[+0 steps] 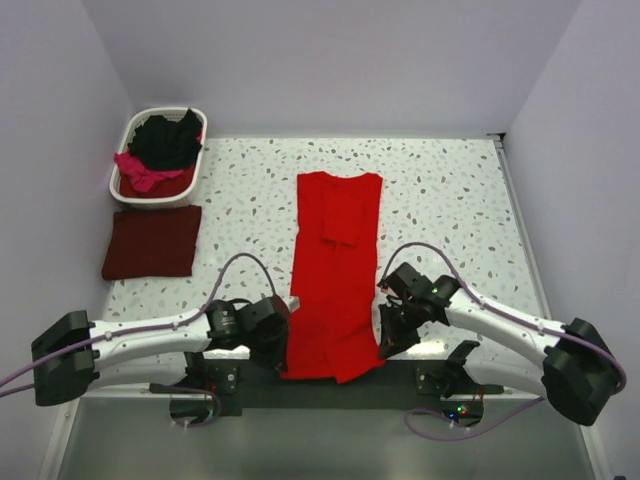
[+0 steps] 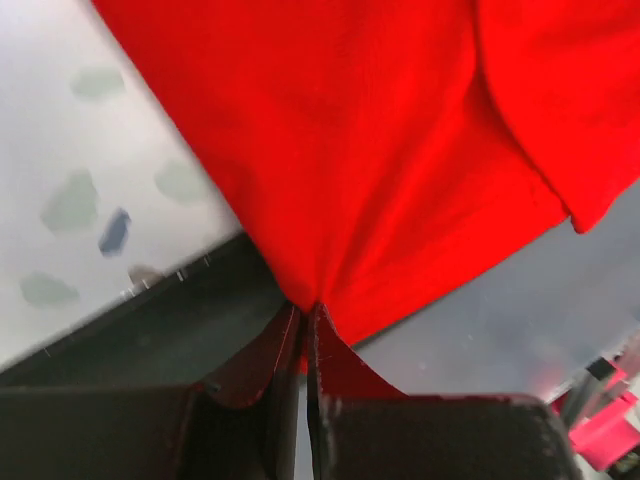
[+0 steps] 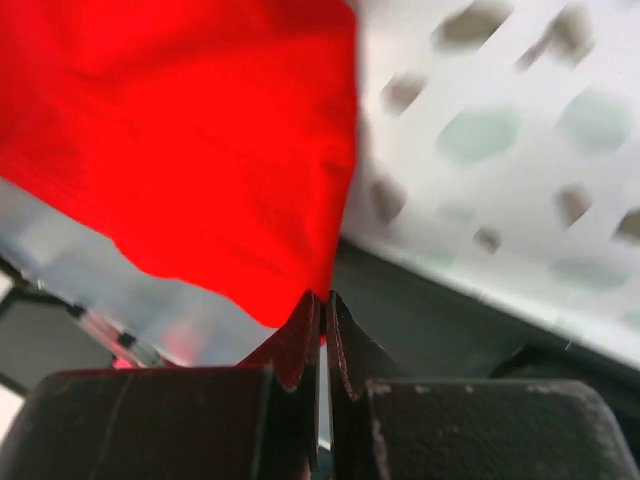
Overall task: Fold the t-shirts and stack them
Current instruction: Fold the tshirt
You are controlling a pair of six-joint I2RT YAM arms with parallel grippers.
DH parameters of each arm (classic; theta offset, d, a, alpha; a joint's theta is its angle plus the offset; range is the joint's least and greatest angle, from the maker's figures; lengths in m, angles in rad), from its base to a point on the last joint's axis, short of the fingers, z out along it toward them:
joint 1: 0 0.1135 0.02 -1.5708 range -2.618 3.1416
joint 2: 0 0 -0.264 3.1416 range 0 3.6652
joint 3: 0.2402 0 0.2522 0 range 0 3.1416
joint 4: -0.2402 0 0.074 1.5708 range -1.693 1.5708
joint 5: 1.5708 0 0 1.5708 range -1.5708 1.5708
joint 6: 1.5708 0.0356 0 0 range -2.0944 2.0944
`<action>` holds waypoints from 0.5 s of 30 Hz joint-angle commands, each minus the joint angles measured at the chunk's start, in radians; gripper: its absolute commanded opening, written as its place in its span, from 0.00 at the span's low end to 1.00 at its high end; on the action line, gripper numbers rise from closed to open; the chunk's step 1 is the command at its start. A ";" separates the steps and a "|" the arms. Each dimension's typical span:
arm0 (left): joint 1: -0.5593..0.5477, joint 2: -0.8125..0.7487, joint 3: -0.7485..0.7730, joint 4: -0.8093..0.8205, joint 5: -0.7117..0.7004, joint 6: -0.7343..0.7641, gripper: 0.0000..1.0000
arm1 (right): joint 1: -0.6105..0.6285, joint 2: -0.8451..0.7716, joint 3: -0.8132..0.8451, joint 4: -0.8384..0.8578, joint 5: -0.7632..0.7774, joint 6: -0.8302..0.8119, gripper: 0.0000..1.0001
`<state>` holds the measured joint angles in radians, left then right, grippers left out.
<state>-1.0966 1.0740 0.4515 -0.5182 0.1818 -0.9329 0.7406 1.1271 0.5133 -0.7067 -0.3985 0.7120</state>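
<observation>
**Top view.** We found the bright red soft cloth t-shirt [image 1: 335, 270] spread flat as a narrow strip at the centre of the white speckled tabletop [image 1: 450, 200]. Its long axis ran from the bottom of the frame to the top. A smaller folded flap lay on its upper half, and its lower end reached just past the tabletop's near edge. Each arm met the strip at the lower corner on its own side, so neither was the nearer. The whole length of the garment lay upward in the frame from both tools.

**Wrist views.** The left tool [image 2: 305, 312] was clenched on a pinch of red cloth at the lower-left corner, with the fabric fanning out from its tips. The right tool [image 3: 322, 298] was clenched likewise on the lower-right corner.

We judged the step in hand to be a fold. In it, both corners would have to rise together and travel along the long axis toward the upper end, keeping level so that the edge stayed square.

**Surroundings.** A folded dark maroon t-shirt [image 1: 152, 242] lay at the left of the frame, well apart from the red strip. Just above it stood a white plastic laundry basket [image 1: 155, 203] holding a black t-shirt [image 1: 165, 140] and a magenta-pink t-shirt [image 1: 140, 170].
</observation>
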 commanded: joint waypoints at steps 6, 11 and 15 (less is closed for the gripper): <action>0.022 -0.020 0.250 -0.177 -0.077 -0.048 0.00 | 0.019 -0.044 0.284 -0.243 0.150 -0.057 0.00; 0.299 0.098 0.413 -0.089 -0.117 0.120 0.00 | -0.128 0.081 0.481 -0.186 0.185 -0.169 0.00; 0.406 0.191 0.495 -0.014 -0.162 0.216 0.00 | -0.225 0.192 0.577 -0.130 0.155 -0.236 0.00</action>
<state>-0.7422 1.2194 0.8761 -0.6067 0.0761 -0.8398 0.5709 1.2728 1.0306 -0.8711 -0.2565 0.5591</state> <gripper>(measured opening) 0.093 0.015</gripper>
